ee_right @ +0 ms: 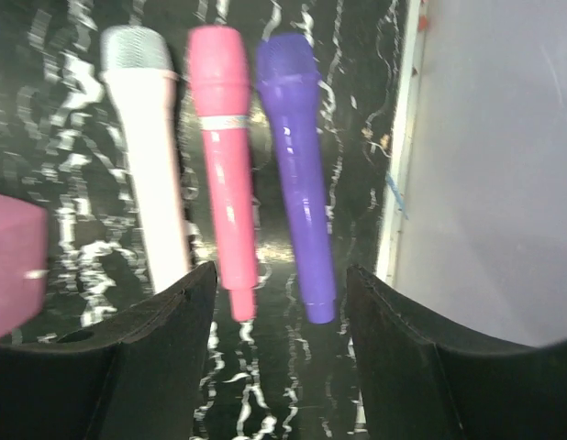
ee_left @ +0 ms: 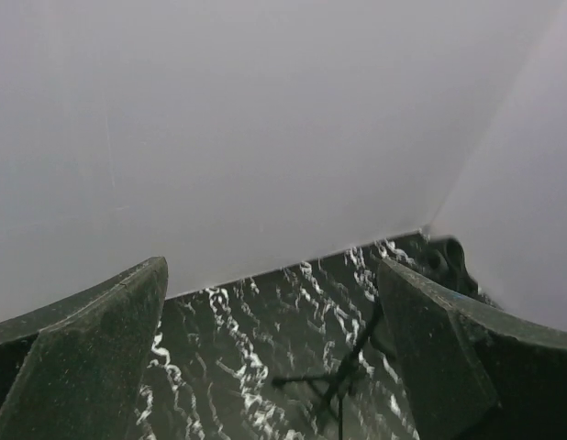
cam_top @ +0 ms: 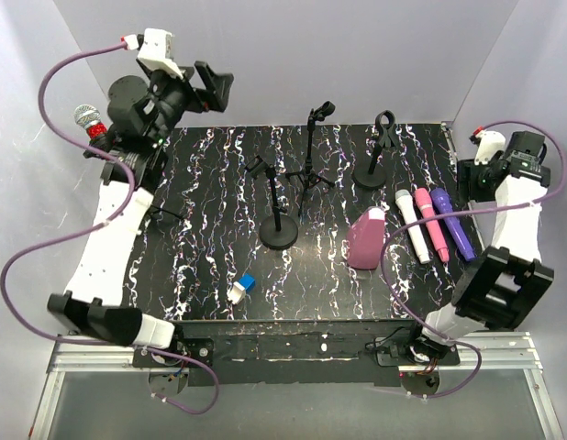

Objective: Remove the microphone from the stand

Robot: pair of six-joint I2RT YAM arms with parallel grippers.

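Table top [cam_top: 210, 238]: black, white-veined, slight gloss.
Purple microphone [ee_right: 297, 165], ahead between the right gripper fingers [ee_right: 155, 367]: smooth plastic, sheen is seen.
Pink microphone [ee_right: 224, 156], beside it: smooth plastic.
Right gripper fingers: matt black, finely grained.
Wall [ee_left: 265, 119], beyond the left gripper fingers [ee_left: 91, 348]: matt, smooth.

Table [ee_right: 357, 101], black with white marbling: three microphones side by side, heads towards 12 o'clock.
- white microphone [ee_right: 155, 156]
- pink microphone [ee_right: 224, 156]
- purple microphone [ee_right: 300, 174]

Mauve block [ee_right: 13, 261] at 9 o'clock. Right claw [ee_right: 279, 284] at 6 o'clock, fingers apart, empty.
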